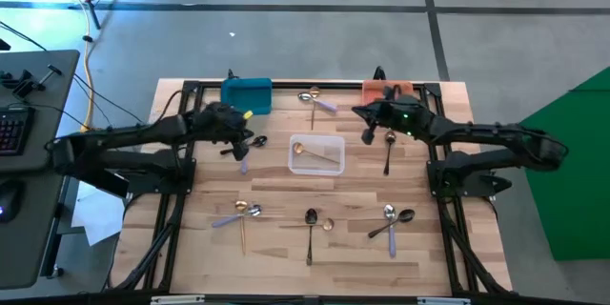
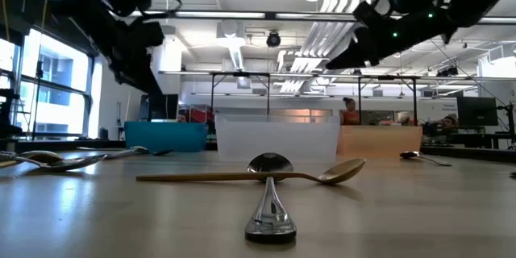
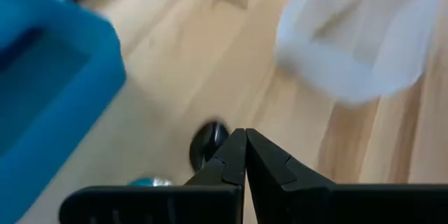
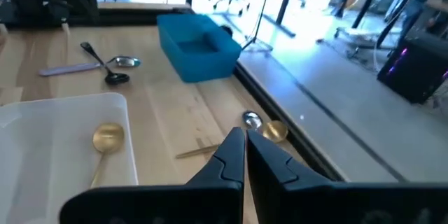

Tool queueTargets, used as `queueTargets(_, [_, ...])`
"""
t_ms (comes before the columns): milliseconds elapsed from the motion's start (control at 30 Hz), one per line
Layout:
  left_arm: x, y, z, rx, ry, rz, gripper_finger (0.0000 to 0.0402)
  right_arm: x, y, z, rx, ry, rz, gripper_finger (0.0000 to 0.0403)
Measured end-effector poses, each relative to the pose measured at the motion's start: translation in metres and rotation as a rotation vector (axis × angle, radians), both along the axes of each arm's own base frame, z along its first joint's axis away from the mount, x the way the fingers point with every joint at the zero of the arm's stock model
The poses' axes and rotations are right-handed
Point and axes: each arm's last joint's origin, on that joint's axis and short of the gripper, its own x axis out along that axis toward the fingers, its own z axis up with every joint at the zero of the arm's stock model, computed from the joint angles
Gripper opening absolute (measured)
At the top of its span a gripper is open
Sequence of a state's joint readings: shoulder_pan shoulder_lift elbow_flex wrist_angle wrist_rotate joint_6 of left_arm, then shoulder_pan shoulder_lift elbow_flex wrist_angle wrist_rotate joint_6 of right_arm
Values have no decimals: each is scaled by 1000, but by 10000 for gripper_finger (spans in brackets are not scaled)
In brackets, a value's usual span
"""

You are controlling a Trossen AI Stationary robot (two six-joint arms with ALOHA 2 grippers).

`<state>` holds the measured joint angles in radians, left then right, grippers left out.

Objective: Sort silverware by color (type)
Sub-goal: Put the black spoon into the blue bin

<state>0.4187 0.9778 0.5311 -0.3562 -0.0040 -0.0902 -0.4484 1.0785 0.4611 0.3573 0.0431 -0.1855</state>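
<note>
Nearest the low camera, a black spoon [image 2: 270, 197] crosses a gold spoon [image 2: 258, 175]; other spoons scatter the bench [image 1: 286, 243]. Both grippers' fingers [image 3: 245, 155] are together, empty; a careless pick could drag both crossed spoons.

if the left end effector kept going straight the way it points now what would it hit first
Probably the dark spoon lying on the table just ahead of the shut left end effector. Depth is unclear, so it could meet the bare wood beside the spoon instead. The blue bin sits off to one side.
</note>
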Motion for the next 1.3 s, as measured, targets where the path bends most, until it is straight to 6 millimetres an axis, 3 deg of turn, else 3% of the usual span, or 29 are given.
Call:
queueTargets(333, [38, 28, -11, -84, 379, -85, 64, -16, 9, 14, -59, -51, 13, 0])
queueTargets(633, [53, 46, -42, -182, 536, -168, 121, -16, 9, 12, -66, -20, 20, 0])
queueTargets(1000, [58, 49, -69, -221, 644, -220, 96, -16, 9, 12, -71, -17, 22, 0])
queueTargets(1300, [57, 50, -72, -205, 672, -252, 10, -16, 9, 12, -73, -16, 22, 0])
